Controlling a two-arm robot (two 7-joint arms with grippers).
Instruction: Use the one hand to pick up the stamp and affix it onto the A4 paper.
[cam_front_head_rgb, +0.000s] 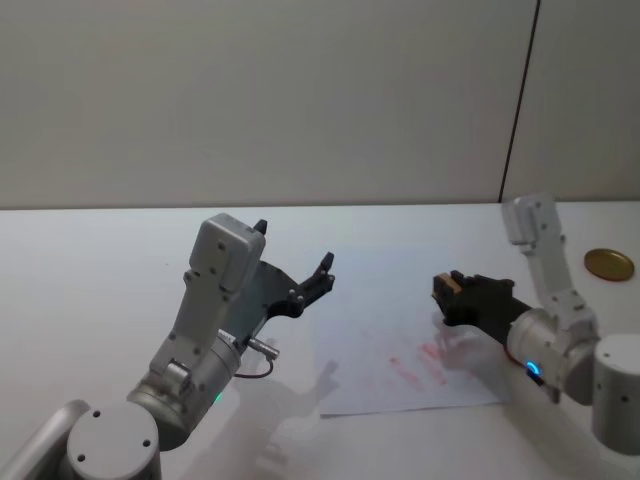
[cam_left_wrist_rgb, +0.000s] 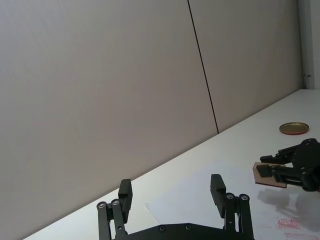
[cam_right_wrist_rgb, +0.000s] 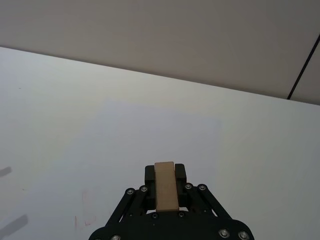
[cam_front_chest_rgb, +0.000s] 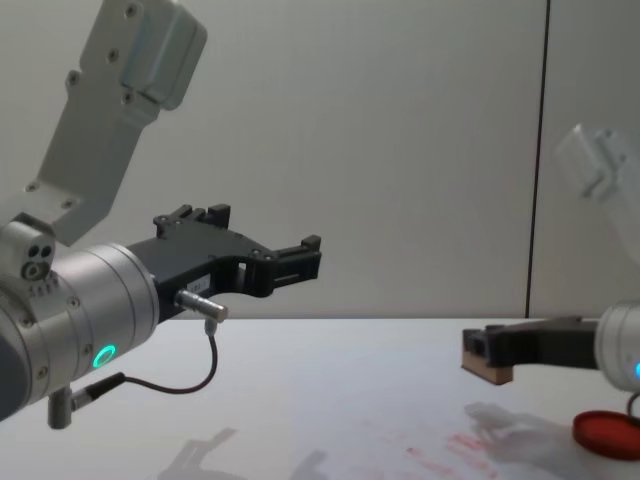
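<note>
Table (cam_front_head_rgb: 100, 300) carrying A4 paper (cam_front_head_rgb: 380, 345), lying flat w/ red smudges. L gripper (cam_front_head_rgb: 295, 247) hanging raised over table's left side, fingers spread, empty. R gripper (cam_front_head_rgb: 448, 292) clamping stamp (cam_right_wrist_rgb: 166, 186) above paper's right part, not touching. Stamp's long axis running along the fingers, dark face pointing down.

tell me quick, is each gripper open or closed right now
Left gripper: open, holding nothing.
Right gripper: closed on the stamp, held above the A4 paper.
</note>
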